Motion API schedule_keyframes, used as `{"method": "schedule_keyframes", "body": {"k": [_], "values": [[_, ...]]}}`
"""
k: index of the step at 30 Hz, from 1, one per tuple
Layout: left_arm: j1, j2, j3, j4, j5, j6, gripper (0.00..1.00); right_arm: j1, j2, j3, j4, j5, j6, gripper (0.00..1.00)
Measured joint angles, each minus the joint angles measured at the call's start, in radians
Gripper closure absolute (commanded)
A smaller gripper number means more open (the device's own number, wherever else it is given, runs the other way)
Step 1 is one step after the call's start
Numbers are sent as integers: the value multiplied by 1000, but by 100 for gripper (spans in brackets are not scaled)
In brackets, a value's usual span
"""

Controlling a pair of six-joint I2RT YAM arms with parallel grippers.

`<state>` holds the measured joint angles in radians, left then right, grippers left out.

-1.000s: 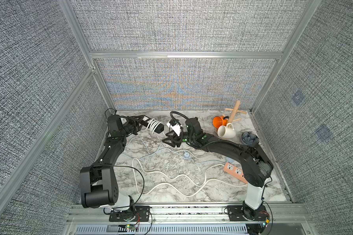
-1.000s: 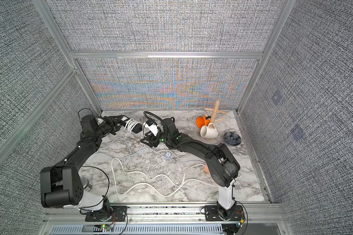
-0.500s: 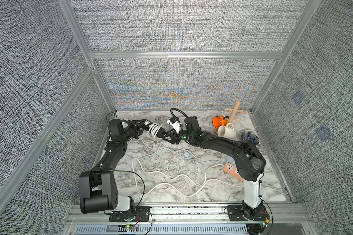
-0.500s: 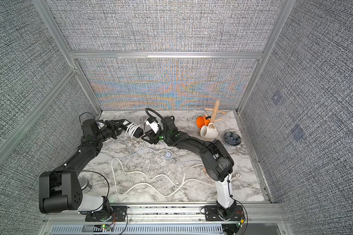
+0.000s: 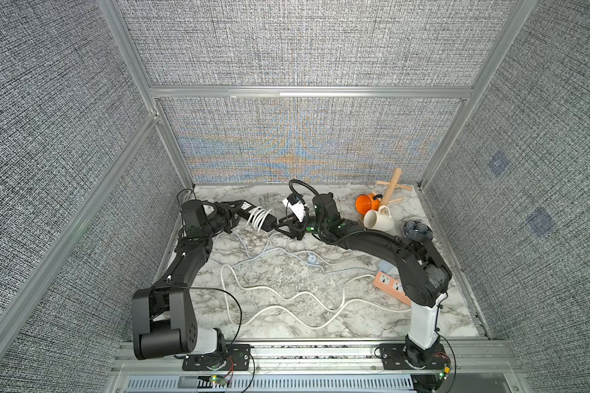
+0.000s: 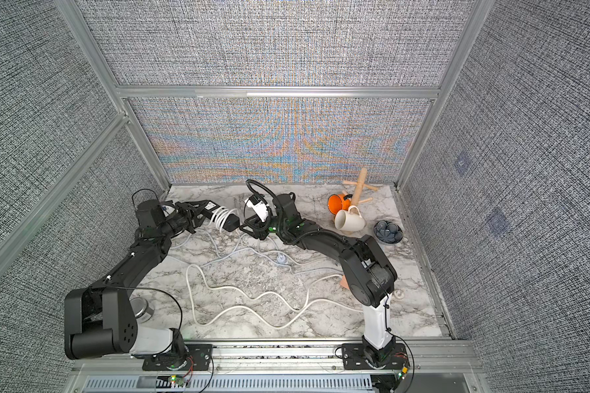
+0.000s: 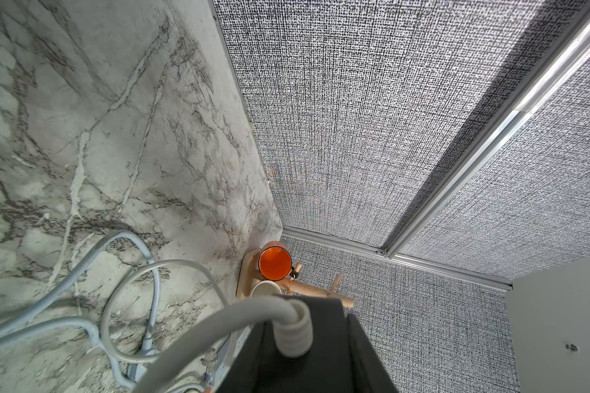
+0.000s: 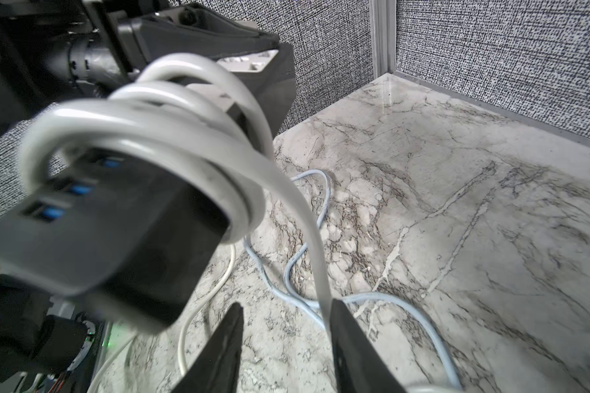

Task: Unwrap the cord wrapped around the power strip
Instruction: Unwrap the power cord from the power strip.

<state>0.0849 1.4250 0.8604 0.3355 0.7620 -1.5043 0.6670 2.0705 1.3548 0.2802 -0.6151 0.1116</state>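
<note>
A black power strip (image 5: 269, 223) with a white cord (image 5: 257, 217) coiled round it hangs above the back of the table. My left gripper (image 5: 235, 213) is shut on its far end. In the right wrist view the power strip (image 8: 116, 221) looms close, with the cord (image 8: 184, 136) looped several times round it. One strand drops down between the jaws of my right gripper (image 8: 285, 304). The jaws stand apart, and the strand lies against the inside of one finger (image 8: 346, 326). In both top views the right gripper (image 6: 247, 232) sits just to the right of the strip's near end.
Loose white cord (image 5: 286, 299) and a pale blue cable (image 5: 307, 258) snake over the marble table (image 5: 355, 211). An orange mug (image 5: 367, 203), a white mug (image 5: 378, 220), a wooden mug tree (image 5: 393, 185) and a dark bowl (image 5: 417, 231) crowd the back right. An orange power strip (image 5: 390, 287) lies by the right arm.
The right gripper's jaws have drawn closer together round the hanging strand. The left gripper still holds the strip and has barely shifted.
</note>
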Motion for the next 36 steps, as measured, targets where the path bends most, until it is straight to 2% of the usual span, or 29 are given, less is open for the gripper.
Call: {"method": "schedule_keyframes", "body": {"k": [3, 5, 8, 13, 16, 21, 28, 32, 36], "values": [[0, 16, 2, -1, 7, 0, 100, -19, -36, -51, 8, -8, -11, 59], [-1, 19, 2, -1, 12, 0, 100, -28, -37, -56, 11, -13, -11, 51], [-3, 18, 1, 4, 21, 0, 100, -20, 4, 9, 3, -13, -18, 46], [-5, 6, -9, 7, 27, -7, 100, 2, 87, 100, -2, -19, -20, 46], [-6, 6, -22, 31, 33, -20, 100, 8, 123, 135, -2, -29, -14, 56], [-11, 45, -59, 127, 45, -86, 100, 1, 116, 145, -22, -36, -4, 100], [-11, 179, -61, 225, 24, -167, 100, 0, -49, 90, -128, 34, -68, 100], [-17, 257, -5, 262, -9, -203, 100, 19, -157, 27, -196, 74, -143, 100], [-23, 354, 60, 380, -29, -301, 100, 38, -193, -8, -273, 126, -221, 100]]}}
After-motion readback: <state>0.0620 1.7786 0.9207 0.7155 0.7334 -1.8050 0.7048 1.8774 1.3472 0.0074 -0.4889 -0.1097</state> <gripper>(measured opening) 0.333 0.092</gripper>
